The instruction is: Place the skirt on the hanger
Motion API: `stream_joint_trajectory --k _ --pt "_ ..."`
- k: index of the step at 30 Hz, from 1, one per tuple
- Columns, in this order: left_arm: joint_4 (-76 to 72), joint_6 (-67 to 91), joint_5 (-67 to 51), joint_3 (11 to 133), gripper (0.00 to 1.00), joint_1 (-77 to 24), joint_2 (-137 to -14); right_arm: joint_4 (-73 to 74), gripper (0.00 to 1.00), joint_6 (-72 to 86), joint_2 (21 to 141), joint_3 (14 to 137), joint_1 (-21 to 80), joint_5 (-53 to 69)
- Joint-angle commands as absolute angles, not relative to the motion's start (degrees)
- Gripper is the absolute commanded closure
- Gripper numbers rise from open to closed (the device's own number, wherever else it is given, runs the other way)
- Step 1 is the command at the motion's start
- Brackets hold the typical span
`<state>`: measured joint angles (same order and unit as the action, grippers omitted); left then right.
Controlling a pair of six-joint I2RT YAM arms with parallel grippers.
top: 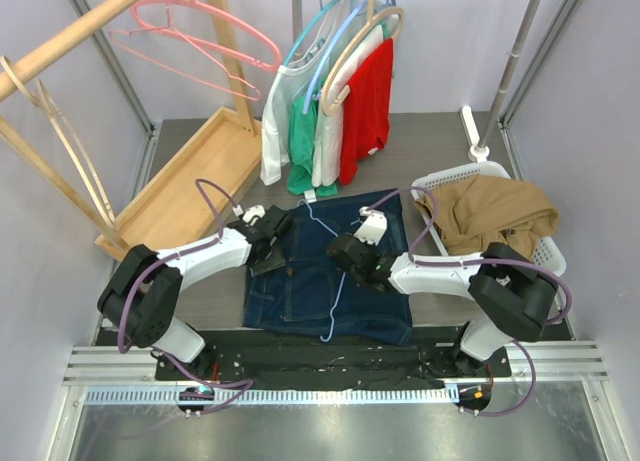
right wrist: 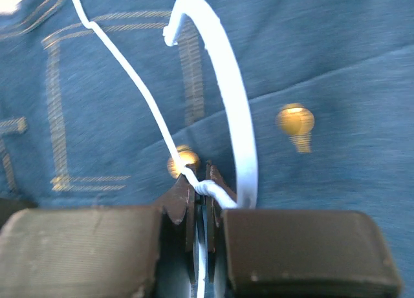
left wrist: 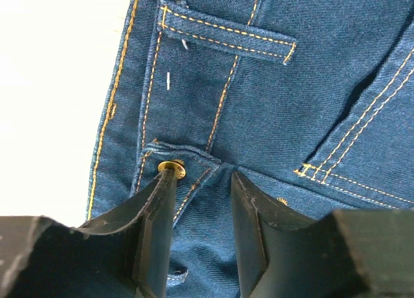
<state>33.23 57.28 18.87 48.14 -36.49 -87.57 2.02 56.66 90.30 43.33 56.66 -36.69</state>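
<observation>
Denim skirt (top: 300,291) spread flat beneath both grippers, wire hanger (right wrist: 240,130) laid on it.
The hanger's twisted neck is clamped between the closed jaws of the right gripper (right wrist: 200,181), its hook arched ahead of the fingertips. The left gripper (left wrist: 202,176) is set astride the waistband, jaws moderately apart, with a brass button (left wrist: 172,169) at one fingertip.

hanger (right wrist: 240,127) on skirt (top: 300,291), skirt on table (top: 430,151), basket (top: 462,173) right

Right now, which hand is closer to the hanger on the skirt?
Right. Right hand grips the hanger by its neck; left hand is apart, at the skirt waistband.
</observation>
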Motion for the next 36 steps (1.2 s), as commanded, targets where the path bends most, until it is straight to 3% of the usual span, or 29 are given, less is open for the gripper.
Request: stream_joint_trajectory --k 1,15,23,36 --pt "31.38 57.30 19.42 43.77 0.60 -35.07 -91.41 18.09 0.99 56.95 86.94 40.43 53.44 -46.14" --pt "29.62 56.43 15.57 45.79 0.60 -34.98 -90.00 16.78 0.99 48.08 82.61 44.98 51.24 -42.80" --pt "28.21 56.51 13.27 46.14 0.63 -34.98 -89.47 25.22 0.99 60.98 88.41 53.35 54.31 -46.14" --pt "28.74 55.28 12.39 44.74 0.67 -35.07 -86.92 32.34 0.99 76.20 88.33 50.45 53.88 -51.07"
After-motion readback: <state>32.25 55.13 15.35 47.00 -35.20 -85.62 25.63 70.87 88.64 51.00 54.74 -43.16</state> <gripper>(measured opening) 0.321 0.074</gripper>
